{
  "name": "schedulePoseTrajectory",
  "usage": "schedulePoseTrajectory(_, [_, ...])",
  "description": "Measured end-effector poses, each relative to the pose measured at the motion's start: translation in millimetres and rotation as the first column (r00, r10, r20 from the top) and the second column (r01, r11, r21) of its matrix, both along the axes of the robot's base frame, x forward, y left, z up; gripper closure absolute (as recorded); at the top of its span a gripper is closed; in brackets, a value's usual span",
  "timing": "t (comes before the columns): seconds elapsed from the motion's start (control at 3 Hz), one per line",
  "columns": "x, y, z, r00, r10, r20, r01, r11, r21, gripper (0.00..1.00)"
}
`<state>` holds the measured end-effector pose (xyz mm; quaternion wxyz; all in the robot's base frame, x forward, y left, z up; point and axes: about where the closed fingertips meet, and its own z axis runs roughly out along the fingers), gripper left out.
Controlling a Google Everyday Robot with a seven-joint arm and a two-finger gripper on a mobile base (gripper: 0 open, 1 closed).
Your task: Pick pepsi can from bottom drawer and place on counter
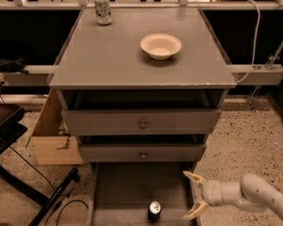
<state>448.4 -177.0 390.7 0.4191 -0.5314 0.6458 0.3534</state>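
Likely a lab: robot tool beside bottom drawer, cables, speckled floor.

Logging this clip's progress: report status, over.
Open tool low, at right edge of bottom drawer. Upright pepsi can in drawer, left of tool, ungripped. Nothing between them.

A cream bowl is sitting upright on the bench, right of centre and toward the far side; a pale silver-green can is standing at the far left corner, well apart from the bowl; two knobbed grey drawers are sitting one above the other under the top; a cardboard box is resting on the speckled floor just left of the cabinet; a white cable is hanging at the far right.
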Motion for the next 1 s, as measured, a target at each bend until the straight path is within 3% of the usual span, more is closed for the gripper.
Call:
schedulePoseTrajectory(0.67, [6, 61, -94, 0.9963, 0.037, -0.078, -0.029, 0.995, 0.1, 0.0])
schedulePoseTrajectory(1.0, [0, 85, -128, 0.9946, 0.044, -0.094, -0.031, 0.99, 0.14, 0.0])
